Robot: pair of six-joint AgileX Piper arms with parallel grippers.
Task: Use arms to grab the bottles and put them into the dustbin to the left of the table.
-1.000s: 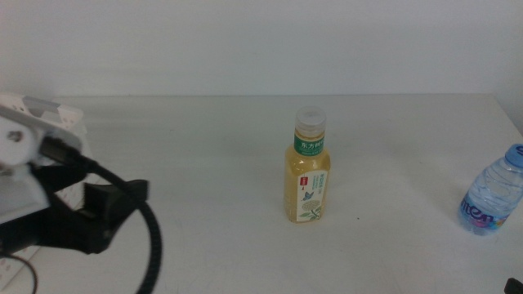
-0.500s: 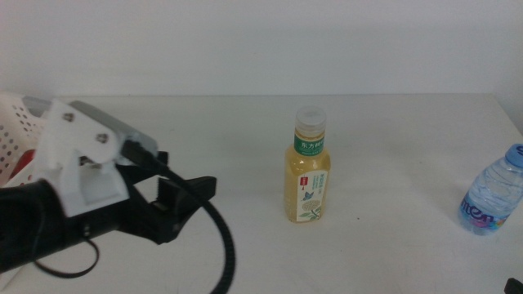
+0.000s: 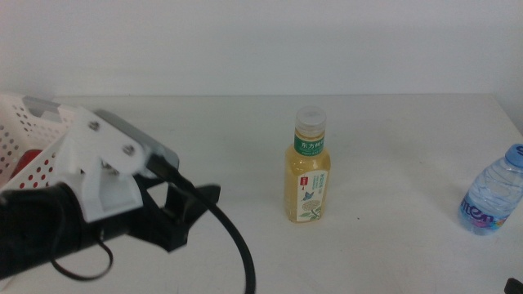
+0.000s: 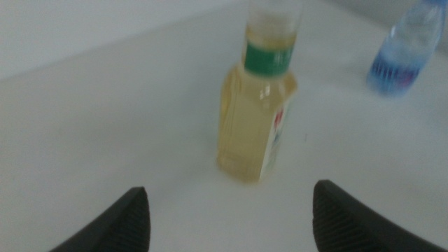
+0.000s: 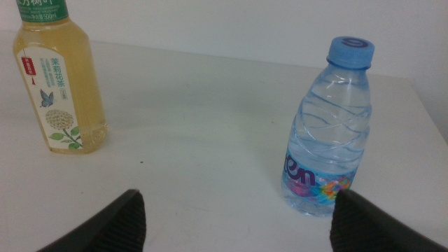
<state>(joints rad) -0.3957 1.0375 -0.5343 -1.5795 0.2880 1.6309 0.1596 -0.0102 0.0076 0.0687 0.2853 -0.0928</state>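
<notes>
left gripper jaws apart, empty, near table's left side, facing upright tea bottle; right gripper jaws apart, empty, near water bottle at right edge; dustbin at left edge

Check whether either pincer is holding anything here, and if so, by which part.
Nothing is held. The left pincer is open, facing the tea bottle with bare table between its jaws. The right pincer is open too, short of the water bottle.
</notes>
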